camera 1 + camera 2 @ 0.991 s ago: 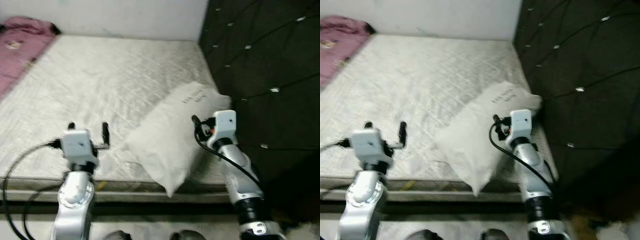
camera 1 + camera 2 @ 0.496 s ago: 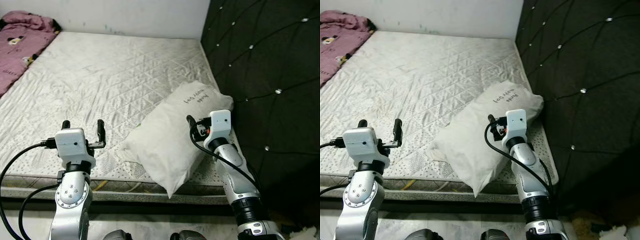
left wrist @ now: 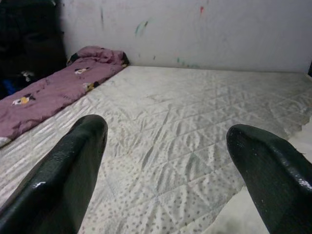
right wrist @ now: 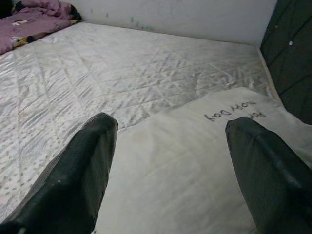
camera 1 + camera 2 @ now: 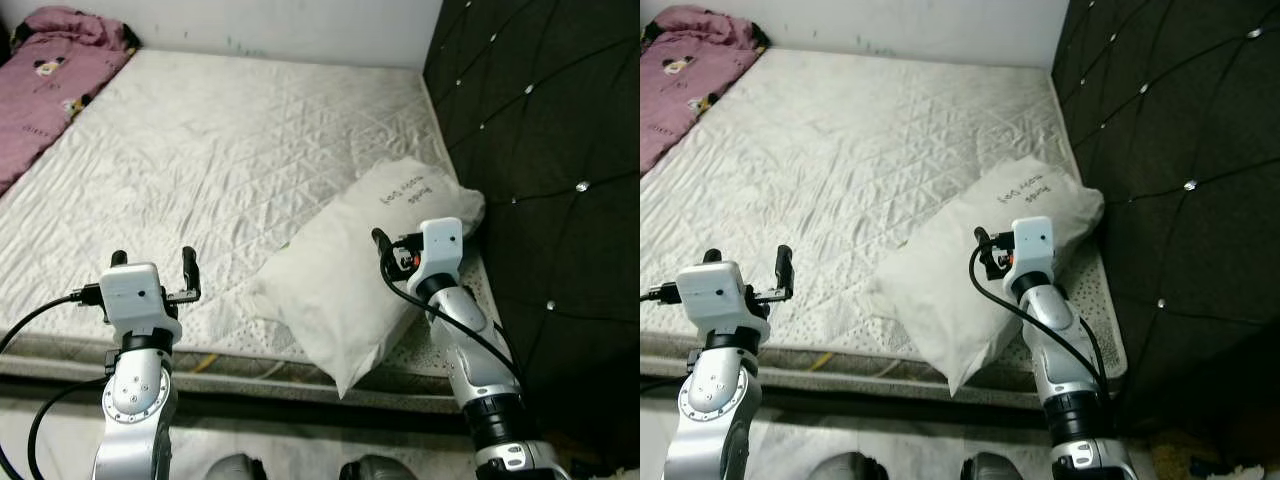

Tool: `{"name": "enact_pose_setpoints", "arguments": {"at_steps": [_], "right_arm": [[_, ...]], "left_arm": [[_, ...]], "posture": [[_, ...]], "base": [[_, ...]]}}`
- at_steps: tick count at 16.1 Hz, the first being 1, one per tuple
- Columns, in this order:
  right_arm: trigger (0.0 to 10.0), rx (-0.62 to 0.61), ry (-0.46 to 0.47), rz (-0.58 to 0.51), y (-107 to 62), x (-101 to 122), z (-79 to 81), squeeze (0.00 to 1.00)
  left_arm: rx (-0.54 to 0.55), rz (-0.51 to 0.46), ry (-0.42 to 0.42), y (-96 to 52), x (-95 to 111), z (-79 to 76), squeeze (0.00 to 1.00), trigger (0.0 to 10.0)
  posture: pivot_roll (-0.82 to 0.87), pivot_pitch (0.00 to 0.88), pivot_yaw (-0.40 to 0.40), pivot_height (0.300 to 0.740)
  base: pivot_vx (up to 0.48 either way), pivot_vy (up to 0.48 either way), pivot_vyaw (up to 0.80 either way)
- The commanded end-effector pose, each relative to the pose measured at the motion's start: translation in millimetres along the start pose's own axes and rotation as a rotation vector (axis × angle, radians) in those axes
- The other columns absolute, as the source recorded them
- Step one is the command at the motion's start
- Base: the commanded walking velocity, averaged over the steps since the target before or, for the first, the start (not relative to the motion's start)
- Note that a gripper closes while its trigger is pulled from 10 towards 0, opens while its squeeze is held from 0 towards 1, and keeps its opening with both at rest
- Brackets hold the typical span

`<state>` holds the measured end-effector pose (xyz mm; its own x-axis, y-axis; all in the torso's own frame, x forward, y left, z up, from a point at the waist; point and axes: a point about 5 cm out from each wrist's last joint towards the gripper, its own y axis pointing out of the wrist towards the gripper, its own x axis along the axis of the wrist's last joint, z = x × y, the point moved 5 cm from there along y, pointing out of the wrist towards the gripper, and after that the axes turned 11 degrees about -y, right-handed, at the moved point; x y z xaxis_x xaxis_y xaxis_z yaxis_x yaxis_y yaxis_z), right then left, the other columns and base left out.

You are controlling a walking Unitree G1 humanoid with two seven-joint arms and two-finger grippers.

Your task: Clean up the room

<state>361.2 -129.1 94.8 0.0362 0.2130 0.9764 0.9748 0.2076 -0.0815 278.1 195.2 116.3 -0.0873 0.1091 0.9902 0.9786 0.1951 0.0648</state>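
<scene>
Pink blanket (image 5: pixel 55 85) at 10 o'clock on mattress (image 5: pixel 230 150). Right gripper (image 4: pixel 170 170) fingers apart above pillow (image 5: pixel 355 275); left gripper (image 5: pixel 152 262) apart, empty.

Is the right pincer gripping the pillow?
No, the right pincer hangs open above the pillow, fingers spread wide with nothing between them.

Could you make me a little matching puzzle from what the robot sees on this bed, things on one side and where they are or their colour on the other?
Things:
1. pillow
2. blanket
3. headboard
4. left gripper

Descriptions:
A. black, tufted with shiny buttons
B. pink, at the mattress's far left
C. open, above the mattress's near edge
D. white, with writing, beside the headboard

Pairs: 1-D, 2-B, 3-A, 4-C
</scene>
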Motion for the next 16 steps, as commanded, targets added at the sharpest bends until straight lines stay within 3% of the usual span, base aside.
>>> {"name": "enact_pose_setpoints", "arguments": {"at_steps": [1, 16], "right_arm": [[10.0, 0.005, 0.001, -0.006, -1.2, 2.9, -0.5, 0.00], [10.0, 0.041, -0.001, -0.017, 3.5, 7.1, 5.0, 0.00]], "left_arm": [[0.001, 0.001, 0.008, -1.1, 1.5, 0.7, 0.00, 10.0], [0.080, -0.005, 0.004, 0.1, 4.5, 13.7, 0.00, 10.0]], "posture": [[-0.02, 0.053, -0.019, 0.660], [0.00, 0.071, -0.030, 0.637]], "base": [[0.000, 0.000, 0.00], [0.000, 0.000, 0.00]]}}
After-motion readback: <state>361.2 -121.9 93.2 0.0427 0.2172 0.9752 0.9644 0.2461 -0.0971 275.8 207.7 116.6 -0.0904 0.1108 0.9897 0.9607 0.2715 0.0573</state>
